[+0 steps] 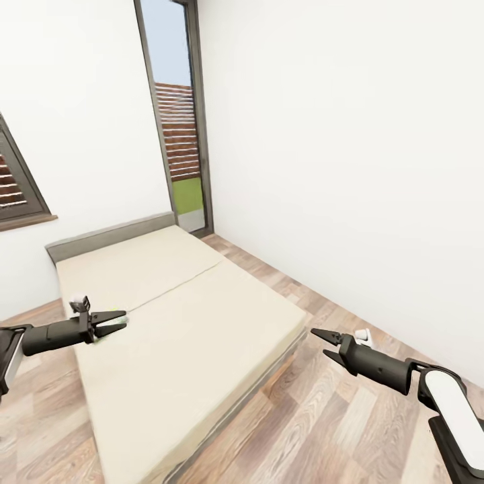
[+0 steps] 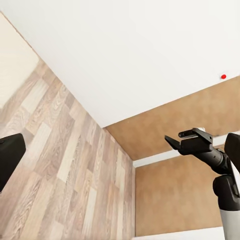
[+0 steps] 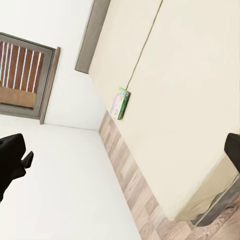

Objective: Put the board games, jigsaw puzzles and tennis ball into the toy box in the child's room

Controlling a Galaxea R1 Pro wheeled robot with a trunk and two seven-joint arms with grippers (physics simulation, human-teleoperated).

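The bed (image 1: 195, 323), with a plain beige mattress and a dark grey frame, fills the middle of the head view. A flat white-green board game (image 3: 120, 103) lies on the mattress near its edge in the right wrist view. In the head view a green sliver of that game (image 1: 118, 324) peeks out at my left gripper's tips. My left gripper (image 1: 125, 319) hovers open over the bed's left edge. Off the bed's right side, my right gripper (image 1: 318, 341) is open above the floor; it also shows in the left wrist view (image 2: 176, 139). The table and toy box are out of view.
A tall glazed door (image 1: 178, 134) stands behind the bed's head, and a shuttered window (image 1: 17, 188) is on the left wall. A white wall (image 1: 349, 168) runs along the right. Wood-plank floor (image 1: 302, 417) lies between it and the bed.
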